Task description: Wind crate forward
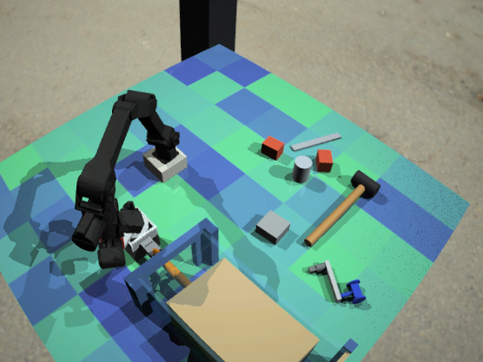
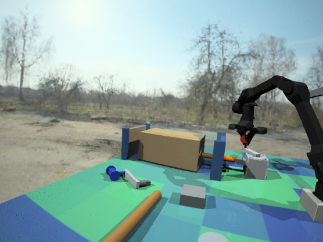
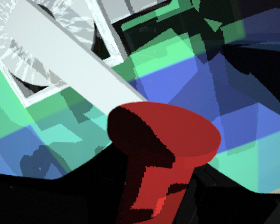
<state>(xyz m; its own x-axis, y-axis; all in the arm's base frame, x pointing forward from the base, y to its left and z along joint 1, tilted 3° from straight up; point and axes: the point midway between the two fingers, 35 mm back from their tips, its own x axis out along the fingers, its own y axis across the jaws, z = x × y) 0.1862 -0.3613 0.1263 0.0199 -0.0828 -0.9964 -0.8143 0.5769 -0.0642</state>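
The tan crate [image 1: 243, 309] [image 2: 171, 148] sits flat inside the cubby, with a gap between its front and the blue frame [image 2: 219, 161] at the mouth. An orange strap [image 1: 171, 268] [image 2: 213, 155] runs from it to the pale grey winch [image 2: 256, 167] [image 3: 75, 15]. A handle with a pale crank arm [image 2: 251, 152] [image 3: 75, 60] lies level across the winch top; its key end is hidden. My gripper [image 2: 244, 143] [image 3: 146, 140] is shut on the handle's red knob [image 3: 165, 130], above the winch's side. Another handle [image 1: 334, 280] [image 2: 132, 178] with a blue knob lies on the bench.
A grey block [image 1: 273, 227] [image 2: 193, 196] and a mallet [image 1: 336, 215] [image 2: 133, 215] lie beside the cubby. Farther off are two red blocks [image 1: 273, 148] [image 1: 324, 161], a grey cylinder [image 1: 302, 169] and a flat bar [image 1: 316, 141]. The cubby's front frame stands close to the winch.
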